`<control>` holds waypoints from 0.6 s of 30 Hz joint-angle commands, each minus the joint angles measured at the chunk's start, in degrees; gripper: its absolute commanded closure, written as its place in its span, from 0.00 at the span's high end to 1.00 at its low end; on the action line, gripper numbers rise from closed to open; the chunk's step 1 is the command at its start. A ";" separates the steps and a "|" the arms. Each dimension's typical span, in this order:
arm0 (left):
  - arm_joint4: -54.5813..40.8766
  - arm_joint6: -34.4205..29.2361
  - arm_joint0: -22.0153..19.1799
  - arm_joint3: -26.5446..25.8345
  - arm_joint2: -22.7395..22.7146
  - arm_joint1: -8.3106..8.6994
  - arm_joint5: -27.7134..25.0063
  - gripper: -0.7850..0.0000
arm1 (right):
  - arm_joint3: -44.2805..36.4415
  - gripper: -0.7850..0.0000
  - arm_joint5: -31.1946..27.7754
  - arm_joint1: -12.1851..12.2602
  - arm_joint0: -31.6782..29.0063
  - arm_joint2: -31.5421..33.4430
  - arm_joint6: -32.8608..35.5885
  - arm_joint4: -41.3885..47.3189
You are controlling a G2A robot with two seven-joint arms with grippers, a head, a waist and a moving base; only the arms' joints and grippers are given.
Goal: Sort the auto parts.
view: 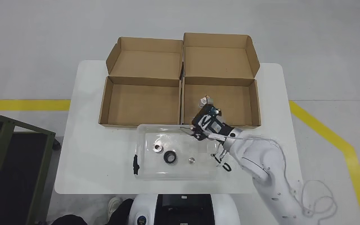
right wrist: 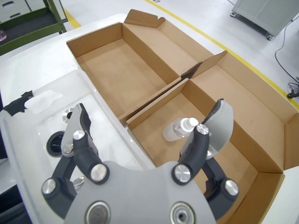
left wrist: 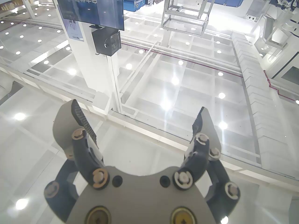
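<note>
A small clear bottle-shaped part with a white cap (right wrist: 175, 130) lies on its side on the floor of the right-hand brown cardboard box (right wrist: 252, 99), near the box's front wall. The other auto parts sit in the clear plastic tray (view: 169, 128) just in front of the boxes: a black ring (view: 170, 158), a silver ring (view: 157, 148) and a small silver piece (view: 191, 160), apart from one another. The right pincer (right wrist: 149, 108) hangs over the seam where tray rim meets box wall, jaws spread wide and holding nothing, one finger above the tray and the other near the bottle-shaped part's cap. The left pincer (left wrist: 139, 113) points up at the ceiling, also wide open and empty.

The likeliest trouble, I judge, is a finger catching the tray rim or the cardboard wall if the right pincer drops straight down; the light tray might then slide on the white desk (view: 90, 140). A sideways sweep could nudge the round bottle-shaped part and set it rolling. The rings lie flat and may slip from the pads.

Both boxes stand with lids folded back, and the left-hand cardboard box (right wrist: 121, 71) has a bare floor, so room from above is generous; the tray's walls limit any low approach
</note>
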 commanded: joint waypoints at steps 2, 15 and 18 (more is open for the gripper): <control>0.00 0.00 0.00 0.00 0.00 0.00 0.00 1.00 | -1.10 1.00 -2.00 0.16 -0.85 -1.08 2.73 0.49; 0.00 0.00 0.00 0.00 0.00 0.00 0.00 1.00 | -3.95 1.00 -7.89 1.10 -2.93 -3.52 12.18 -0.81; 0.00 0.00 0.00 0.00 0.00 0.00 0.00 1.00 | -4.50 1.00 -8.49 1.32 -3.12 -3.57 14.31 -0.84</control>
